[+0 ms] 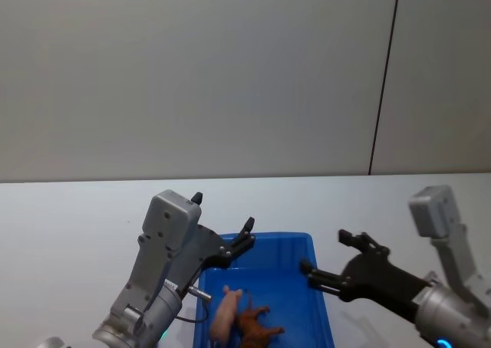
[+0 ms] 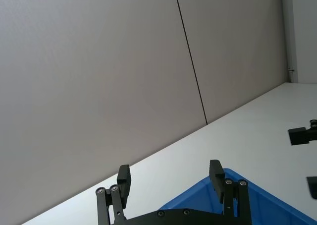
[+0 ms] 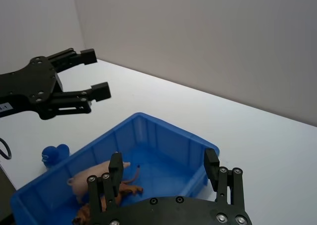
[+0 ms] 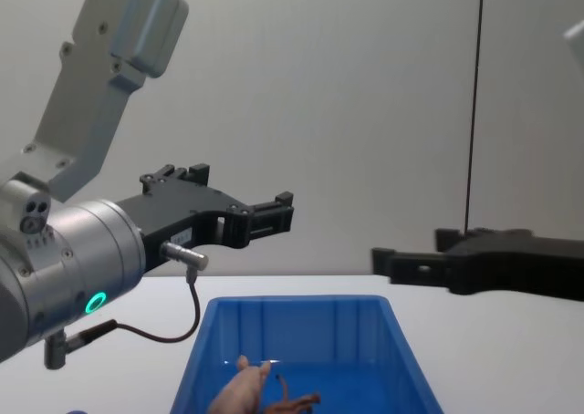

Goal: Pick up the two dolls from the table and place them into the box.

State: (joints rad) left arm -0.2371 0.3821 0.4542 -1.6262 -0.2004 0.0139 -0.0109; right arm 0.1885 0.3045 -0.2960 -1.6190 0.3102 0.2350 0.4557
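- Currently the pig and the lion both lie inside the box, on its floor toward the near end.
- They are side by side and touching or nearly so, with the pig on the left and the lion on the right.
- Pig: pale pink, long axis running near to far. I cannot tell whether it is on its feet or on its side.
- Lion: brown, with its legs sticking out toward the right wall of the box.
- Right wrist view: pig in plain sight, lion partly hidden behind one of that gripper's own fingers.
- Box: bright blue, ribbed inner walls, open top, standing on the white desk.
- Left gripper: over the far left corner of the box, fingers spread wide with nothing between them. The chest view puts it well above the rim.
- Right gripper: just off the right rim and likewise raised, fingers wide apart and empty.
- The two grippers point toward each other across the box and are apart.
- Left arm: a green light ring is lit, and a thin cable loops below the wrist.
- A small blue thing sits on the desk just outside the box. I cannot tell what it is.
- Behind: a plain grey wall with a dark vertical seam.
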